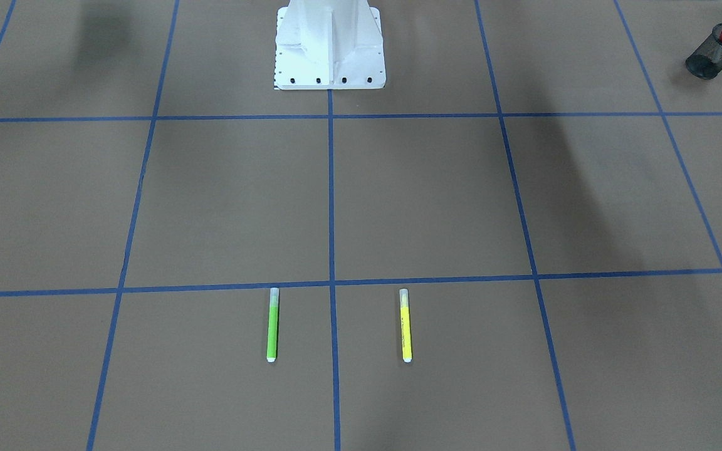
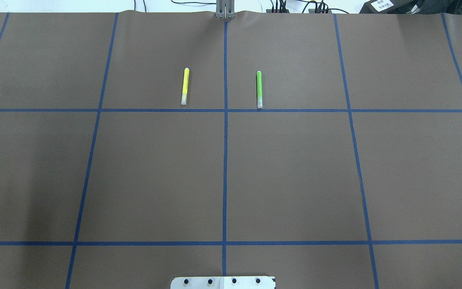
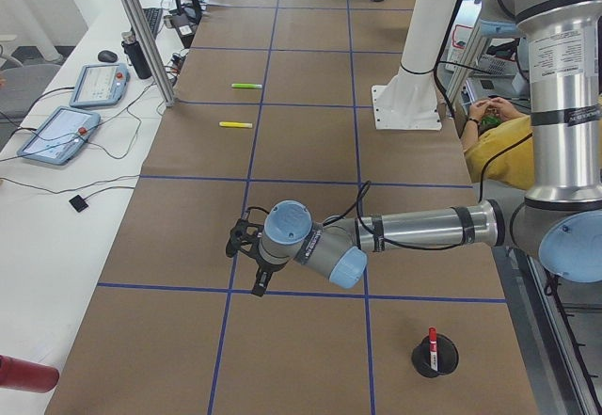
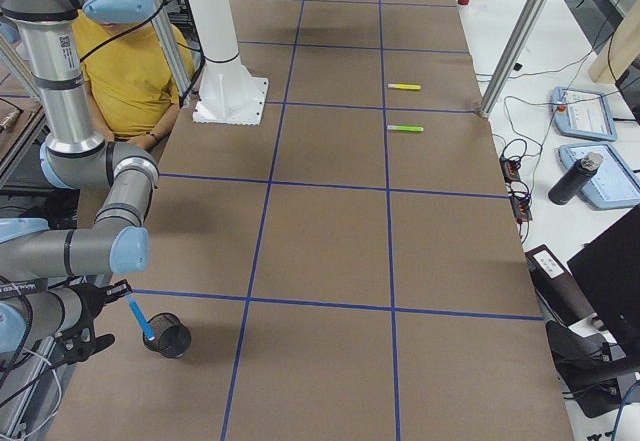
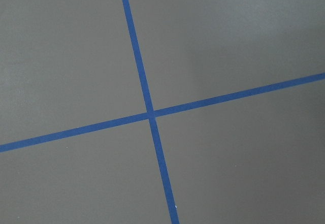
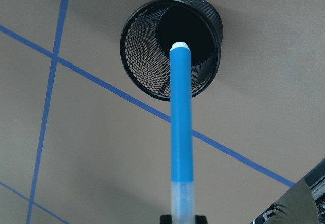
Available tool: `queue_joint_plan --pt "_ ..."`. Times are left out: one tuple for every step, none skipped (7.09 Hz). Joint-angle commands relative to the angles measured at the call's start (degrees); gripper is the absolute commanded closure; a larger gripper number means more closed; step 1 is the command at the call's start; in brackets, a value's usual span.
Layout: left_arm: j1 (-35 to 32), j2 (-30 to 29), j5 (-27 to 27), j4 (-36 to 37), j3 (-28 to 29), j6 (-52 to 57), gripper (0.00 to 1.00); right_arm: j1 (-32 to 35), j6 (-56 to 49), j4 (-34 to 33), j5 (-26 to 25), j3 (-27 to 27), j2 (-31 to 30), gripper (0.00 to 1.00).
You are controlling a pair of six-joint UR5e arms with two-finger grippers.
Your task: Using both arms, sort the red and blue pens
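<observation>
Grips the blue pen (image 6: pixel 182 132) by its clear-capped end in the closed right fingers (image 6: pixel 166 220), white end pointing at the mouth of a black mesh cup (image 6: pixel 147 76) on the brown-papered desk (image 6: pixel 101 158). Cannot tell whether the tip is inside the rim. Tilts the pen toward that cup at the desk's right-hand end.

Hovers the left fingers (image 3: pixel 241 239) over a crossing of blue tape lines, wide open. Shows the red pen (image 3: pixel 433 340) standing red end up in a second mesh cup (image 3: pixel 423 366), well apart from the left fingers.

Shows a green marker (image 1: pixel 272 326) and a yellow marker (image 1: pixel 405 326) lying parallel, either side of the centre tape line.
</observation>
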Motion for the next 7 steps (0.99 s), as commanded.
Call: queue_joint_plan --pt "-0.01 0.06 0.03 -0.08 -0.15 -0.01 0.0 -0.16 0.47 1.08 0.17 -2.13 -0.03 1.0" --pt "-0.01 0.06 0.03 -0.08 -0.23 -0.01 0.0 -0.16 0.55 1.08 0.26 -2.22 -0.03 1.0" --pt "-0.01 0.06 0.03 -0.08 -0.24 -0.01 0.0 -0.25 0.56 2.21 0.52 -3.27 0.05 1.0" --pt "-0.01 0.06 0.03 -0.08 -0.24 -0.01 0.0 -0.34 0.64 4.74 0.7 -4.49 0.06 1.0" --pt "-0.01 0.06 0.03 -0.08 -0.24 -0.01 0.0 -0.43 0.64 4.86 1.05 -4.68 0.06 1.0" --pt "-0.01 0.06 0.03 -0.08 -0.24 -0.01 0.0 -0.43 0.64 4.86 1.22 -4.6 0.06 1.0" --pt "-0.01 0.06 0.03 -0.08 -0.24 -0.01 0.0 -0.51 0.73 4.86 1.66 -4.6 0.06 0.95"
